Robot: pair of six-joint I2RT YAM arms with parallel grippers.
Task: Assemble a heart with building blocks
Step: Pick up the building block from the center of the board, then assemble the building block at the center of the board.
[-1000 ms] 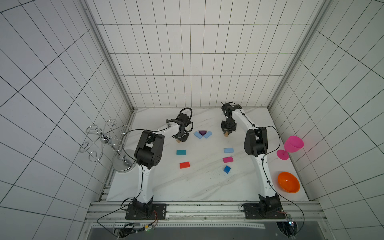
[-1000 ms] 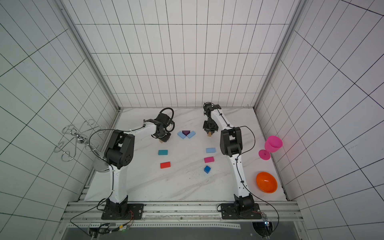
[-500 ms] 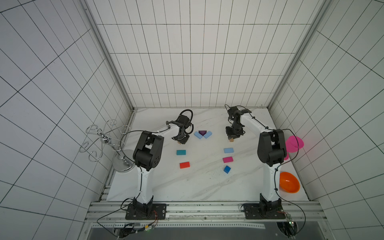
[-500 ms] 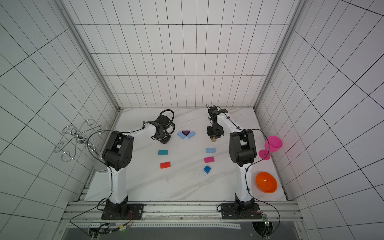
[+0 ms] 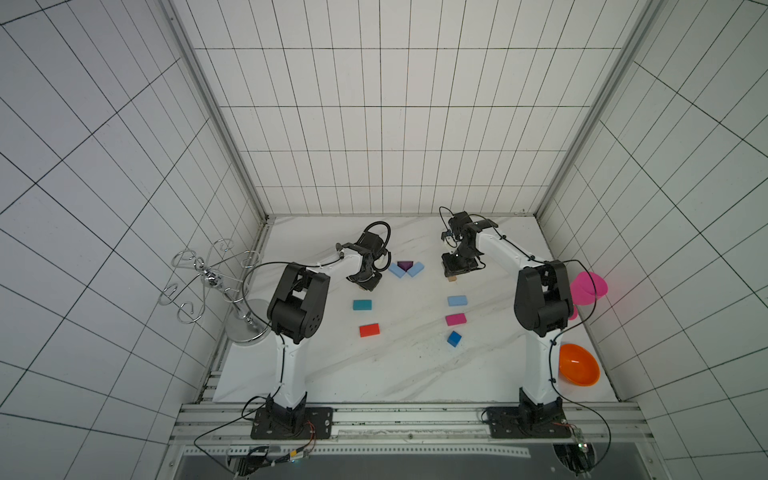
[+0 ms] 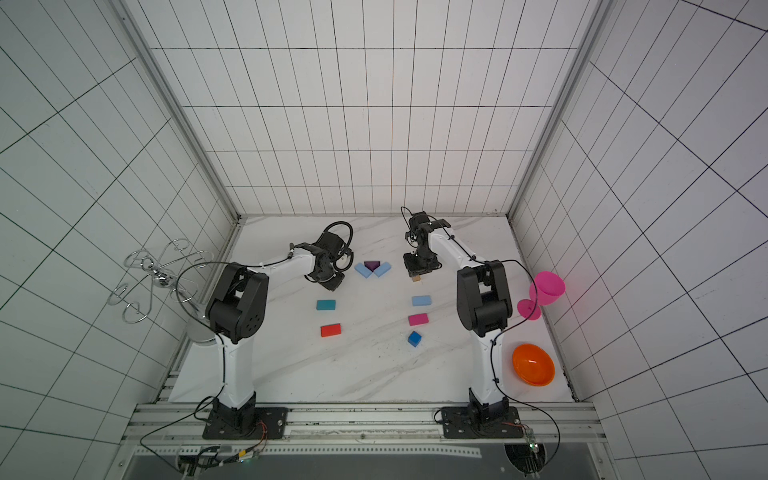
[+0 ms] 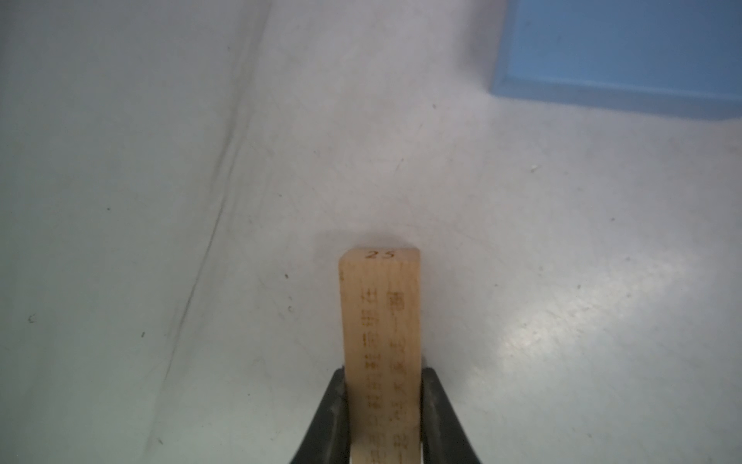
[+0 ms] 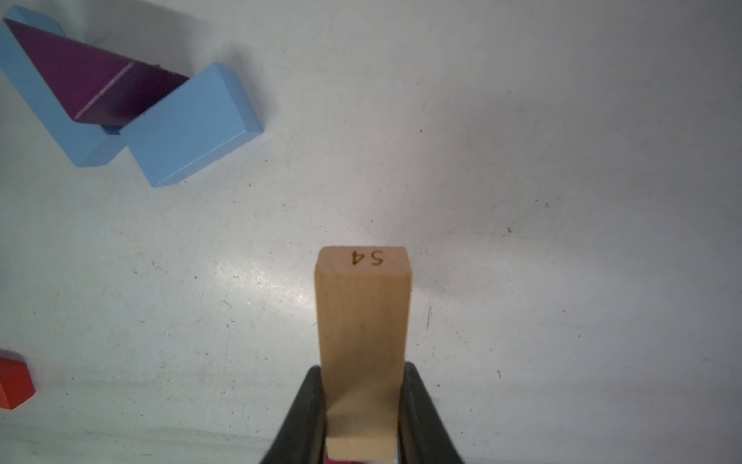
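Note:
My left gripper (image 7: pixel 381 373) is shut on a tan wood block (image 7: pixel 380 313) marked 25, held close over the table, with a light blue brick (image 7: pixel 626 52) just beyond it. My right gripper (image 8: pixel 362 371) is shut on a second tan block (image 8: pixel 363 313) marked 54. In a top view the purple wedge (image 5: pixel 404 264) sits between two light blue bricks (image 5: pixel 397 270) (image 5: pixel 415 269); the left gripper (image 5: pixel 368 282) is to their left and the right gripper (image 5: pixel 453 274) to their right. Teal (image 5: pixel 362 304), red (image 5: pixel 369 330), light blue (image 5: pixel 457 300) and pink (image 5: pixel 455 319) bricks and a blue cube (image 5: pixel 454 338) lie apart nearer the front.
A pink goblet (image 5: pixel 586 289) stands at the table's right edge behind the right arm. An orange bowl (image 5: pixel 577 370) sits at the front right. A chrome wire rack (image 5: pixel 208 282) stands off the left edge.
The right arm's elbow has swung out to the right, and its gripper with the tan block has come slightly toward the front. The left arm has hardly moved.

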